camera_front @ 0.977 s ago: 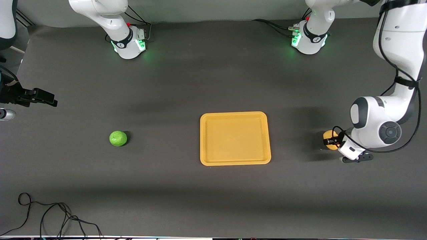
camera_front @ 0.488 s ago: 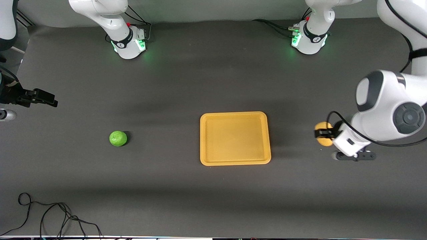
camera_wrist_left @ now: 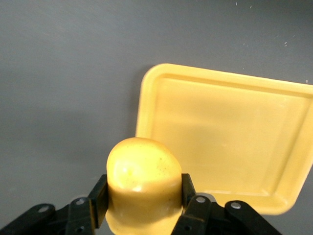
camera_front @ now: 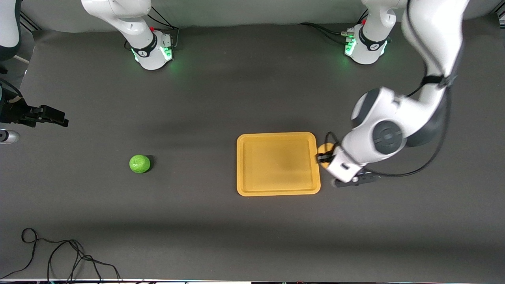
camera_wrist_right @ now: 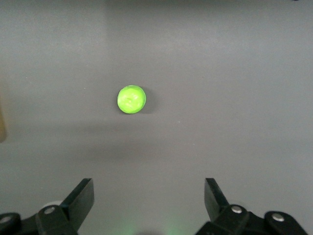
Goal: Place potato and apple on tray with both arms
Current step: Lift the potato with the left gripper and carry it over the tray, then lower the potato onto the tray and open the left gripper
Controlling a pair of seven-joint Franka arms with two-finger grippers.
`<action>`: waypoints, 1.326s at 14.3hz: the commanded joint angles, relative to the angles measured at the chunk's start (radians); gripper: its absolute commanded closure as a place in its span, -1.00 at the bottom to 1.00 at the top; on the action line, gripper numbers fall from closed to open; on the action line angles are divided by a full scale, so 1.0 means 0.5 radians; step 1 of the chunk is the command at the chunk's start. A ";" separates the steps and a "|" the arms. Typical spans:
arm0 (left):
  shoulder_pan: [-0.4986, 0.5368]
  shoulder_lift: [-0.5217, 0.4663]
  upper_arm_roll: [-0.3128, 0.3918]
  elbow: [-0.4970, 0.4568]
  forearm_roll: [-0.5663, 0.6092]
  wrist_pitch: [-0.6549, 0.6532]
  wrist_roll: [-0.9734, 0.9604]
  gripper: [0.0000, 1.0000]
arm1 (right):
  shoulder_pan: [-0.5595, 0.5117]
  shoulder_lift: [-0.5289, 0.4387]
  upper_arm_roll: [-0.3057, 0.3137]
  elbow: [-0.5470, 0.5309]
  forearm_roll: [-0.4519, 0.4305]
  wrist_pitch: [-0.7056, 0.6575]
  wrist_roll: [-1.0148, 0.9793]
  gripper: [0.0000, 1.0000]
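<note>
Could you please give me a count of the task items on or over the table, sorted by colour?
Yellow-orange: 2, the tray and the potato, held by the left gripper at the tray's edge toward the left arm's end.
Green: 1, the apple, on the table toward the right arm's end, with the open right gripper waiting above it.
Total: 3

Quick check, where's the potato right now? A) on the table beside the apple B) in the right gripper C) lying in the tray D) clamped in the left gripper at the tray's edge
D: the left gripper is shut on the potato, held at the edge of the tray nearest the left arm's end; the right gripper is open over the apple.
</note>
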 commanded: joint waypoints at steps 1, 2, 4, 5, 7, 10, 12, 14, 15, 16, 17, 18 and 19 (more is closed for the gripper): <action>-0.080 0.066 0.020 -0.146 0.017 0.286 -0.112 0.63 | -0.001 0.019 0.004 0.045 -0.006 -0.031 -0.018 -1.00; -0.108 0.099 0.024 -0.195 0.020 0.402 -0.158 0.64 | -0.001 0.019 0.004 0.045 -0.006 -0.031 -0.018 -1.00; -0.133 0.176 0.024 -0.238 0.027 0.529 -0.176 0.63 | -0.001 0.019 0.004 0.045 -0.006 -0.031 -0.018 -1.00; -0.160 0.186 0.027 -0.266 0.033 0.575 -0.176 0.63 | -0.001 0.019 0.004 0.045 -0.006 -0.031 -0.018 -1.00; -0.179 0.210 0.039 -0.306 0.057 0.633 -0.186 0.61 | -0.001 0.019 0.004 0.045 -0.006 -0.031 -0.018 -1.00; -0.179 0.238 0.045 -0.309 0.076 0.649 -0.186 0.53 | -0.001 0.025 0.004 0.048 -0.006 -0.027 -0.018 -1.00; -0.179 0.244 0.045 -0.312 0.076 0.655 -0.186 0.37 | -0.001 0.043 0.004 0.061 -0.006 -0.024 -0.015 -1.00; -0.179 0.244 0.045 -0.312 0.076 0.652 -0.219 -0.16 | 0.002 0.049 0.004 0.070 -0.009 -0.021 -0.015 -1.00; -0.176 0.247 0.045 -0.312 0.076 0.652 -0.222 -0.36 | 0.002 0.068 0.007 0.073 -0.012 -0.021 -0.018 -1.00; -0.179 0.247 0.045 -0.312 0.076 0.652 -0.226 -0.58 | 0.011 0.077 0.010 0.097 -0.009 -0.018 -0.021 -1.00; -0.176 0.247 0.045 -0.312 0.076 0.655 -0.226 -0.69 | 0.026 0.089 0.010 0.107 -0.006 -0.018 -0.033 -1.00; -0.173 0.247 0.048 -0.312 0.076 0.652 -0.226 -0.81 | 0.032 0.092 0.010 0.107 -0.006 0.006 -0.030 -1.00; -0.170 0.247 0.045 -0.312 0.076 0.652 -0.226 -0.96 | 0.048 0.092 0.013 0.101 -0.003 0.043 -0.033 -1.00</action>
